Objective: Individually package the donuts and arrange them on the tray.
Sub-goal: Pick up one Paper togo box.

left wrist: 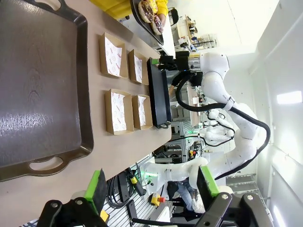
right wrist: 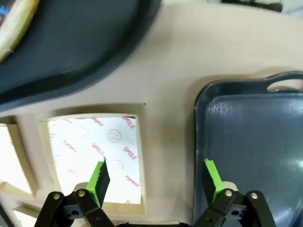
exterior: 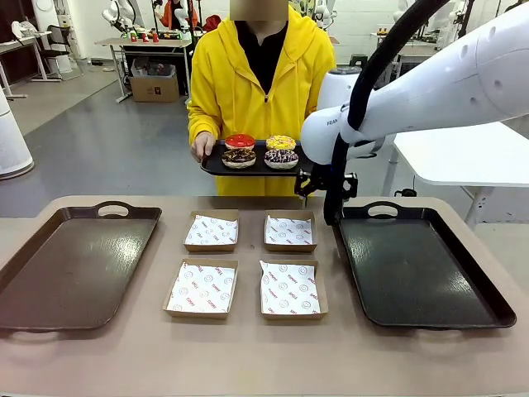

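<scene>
Just beside the right claw point(exterior: 324, 184), four ring donuts point(exterior: 240, 156), two glossy red and yellow, two chocolate with crumbs or sprinkles, sit on a small dark rectangular tray point(exterior: 216, 165) in a person's hand point(exterior: 201, 147). That claw gapes empty above four shallow brown cardboard boxes point(exterior: 212, 230) lined with printed white paper and a smooth dark rectangular tray point(exterior: 417, 269). The left claw point(left wrist: 152, 185) hangs spread and empty over the matte tan tabletop point(exterior: 248, 356).

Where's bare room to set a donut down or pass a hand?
The left tray and right tray are bare, as is the table strip along the near edge before the four boxes. Crowded: the middle, boxes close together, and the gap by the far-right box, where the right gripper hangs, jaws open.
</scene>
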Controlling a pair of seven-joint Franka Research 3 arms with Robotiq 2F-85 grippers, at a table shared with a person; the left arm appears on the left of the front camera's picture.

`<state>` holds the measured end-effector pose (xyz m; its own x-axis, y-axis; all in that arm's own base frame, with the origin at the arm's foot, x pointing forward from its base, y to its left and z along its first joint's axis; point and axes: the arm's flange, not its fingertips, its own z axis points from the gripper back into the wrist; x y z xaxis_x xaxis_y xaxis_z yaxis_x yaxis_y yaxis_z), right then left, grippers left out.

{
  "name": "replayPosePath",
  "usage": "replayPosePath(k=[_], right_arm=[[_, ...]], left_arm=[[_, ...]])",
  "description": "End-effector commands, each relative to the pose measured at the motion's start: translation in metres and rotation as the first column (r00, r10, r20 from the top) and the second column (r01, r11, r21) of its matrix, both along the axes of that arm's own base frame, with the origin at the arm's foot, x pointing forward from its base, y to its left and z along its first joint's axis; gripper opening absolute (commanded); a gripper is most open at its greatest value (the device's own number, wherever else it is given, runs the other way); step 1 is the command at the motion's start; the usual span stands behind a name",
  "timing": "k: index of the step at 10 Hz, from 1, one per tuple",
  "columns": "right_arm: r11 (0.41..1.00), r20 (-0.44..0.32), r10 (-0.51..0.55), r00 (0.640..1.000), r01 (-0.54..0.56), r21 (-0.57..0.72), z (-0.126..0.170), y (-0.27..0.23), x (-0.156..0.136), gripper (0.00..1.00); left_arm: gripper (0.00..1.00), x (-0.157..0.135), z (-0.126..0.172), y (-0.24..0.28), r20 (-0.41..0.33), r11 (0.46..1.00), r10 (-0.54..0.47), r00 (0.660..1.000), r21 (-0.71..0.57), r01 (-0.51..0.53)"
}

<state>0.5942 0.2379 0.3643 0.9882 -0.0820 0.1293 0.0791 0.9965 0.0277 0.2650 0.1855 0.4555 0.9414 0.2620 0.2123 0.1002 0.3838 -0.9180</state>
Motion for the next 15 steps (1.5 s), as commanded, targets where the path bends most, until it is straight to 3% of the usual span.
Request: replayPosePath(k=[1,8,15], right_arm=[[0.999,-0.005,0.021,1.0,-0.021,0.041,-0.01,-0.004,-0.01,1.0],[1.0,-0.012,0.002,1.0,-0.002,0.004,-0.008,-0.002,-0.003,1.0],[1.0,-0.072,-0.004,0.997,0.004,-0.01,-0.035,0.032,-0.005,1.0]], left_arm=[[1.0,-0.001,0.001,0.001,0.019,1.0,0.0,1.0,-0.014,0.0],[1.0,-0.001,0.001,0.001,0.019,1.0,0.0,1.0,-0.014,0.0],[1.0,-0.001,0.001,0.001,0.019,1.0,0.0,1.0,-0.014,0.0]])
